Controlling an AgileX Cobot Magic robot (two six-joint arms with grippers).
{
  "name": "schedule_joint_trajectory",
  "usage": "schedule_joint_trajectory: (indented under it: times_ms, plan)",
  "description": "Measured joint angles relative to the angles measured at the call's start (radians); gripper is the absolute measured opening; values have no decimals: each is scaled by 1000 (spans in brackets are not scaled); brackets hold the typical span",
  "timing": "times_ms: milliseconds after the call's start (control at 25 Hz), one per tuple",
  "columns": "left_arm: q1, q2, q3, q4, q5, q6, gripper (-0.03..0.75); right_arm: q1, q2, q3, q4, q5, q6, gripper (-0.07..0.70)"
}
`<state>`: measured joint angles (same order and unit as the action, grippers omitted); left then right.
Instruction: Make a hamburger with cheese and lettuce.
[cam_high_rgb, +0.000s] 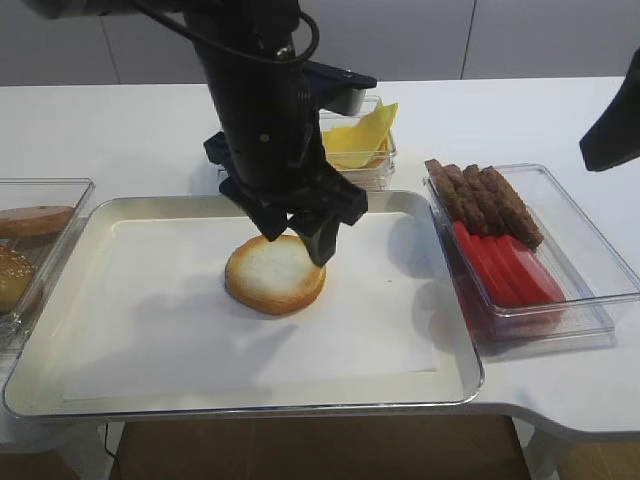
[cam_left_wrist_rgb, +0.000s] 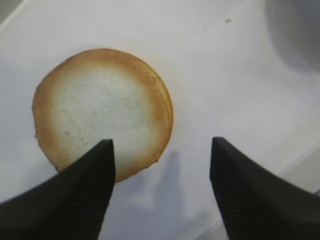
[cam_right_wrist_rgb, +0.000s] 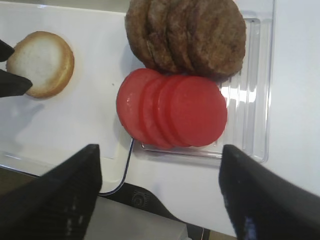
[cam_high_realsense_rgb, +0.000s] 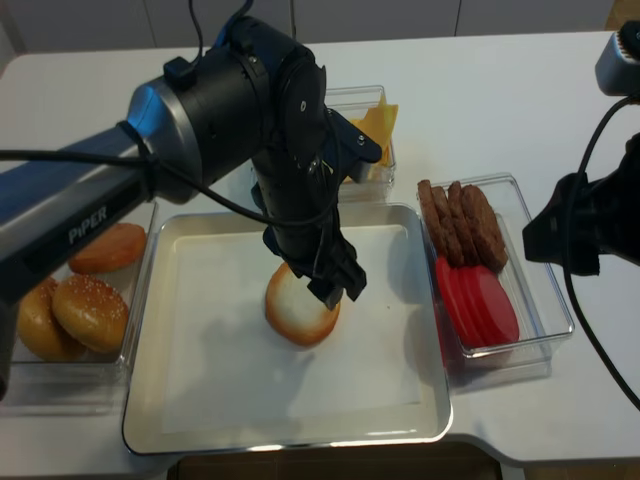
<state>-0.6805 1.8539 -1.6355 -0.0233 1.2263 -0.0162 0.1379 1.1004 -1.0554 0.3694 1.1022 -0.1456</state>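
Note:
The hamburger is a single bun half (cam_high_rgb: 275, 275) lying cut face up on the paper-lined tray (cam_high_rgb: 420, 210); it also shows as the bun half (cam_left_wrist_rgb: 102, 110) in the left wrist view. My left gripper (cam_left_wrist_rgb: 161, 142) hangs just above its far-right edge, open, with nothing between the fingers; it appears as the left gripper (cam_high_realsense_rgb: 337, 287) in the other high view. Yellow cheese slices (cam_high_rgb: 360, 135) sit in a clear box behind the left arm. The lettuce is out of view. My right gripper (cam_right_wrist_rgb: 160, 150) is open and empty, high over the tomato box.
A clear container (cam_high_rgb: 585, 255) on the right holds red tomato slices (cam_high_rgb: 505, 268) and brown patties (cam_high_rgb: 485, 200). A clear box at the left holds more buns (cam_high_realsense_rgb: 90, 310). The tray's raised rim surrounds the bun. The table's front edge runs just below the tray.

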Motion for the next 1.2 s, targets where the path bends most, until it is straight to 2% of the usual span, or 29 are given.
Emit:
schedule_joint_trajectory:
  times_ms: [120, 280, 840, 960, 1200]
  plan:
    - [0, 0, 0, -57, 0, -58, 456, 0, 0, 0, -12, 0, 0, 573]
    - [0, -6, 0, -149, 0, -65, 461, 0, 0, 0, -62, 0, 0, 573]
    - [6, -242, 0, -158, 10, -41, 447, 0, 0, 0, -80, 8, 0, 573]
    - [6, -312, 37, -158, 12, -27, 447, 0, 0, 0, -84, 9, 0, 573]
    - [6, -443, 180, -156, 18, 16, 447, 0, 0, 0, -92, 10, 0, 544]
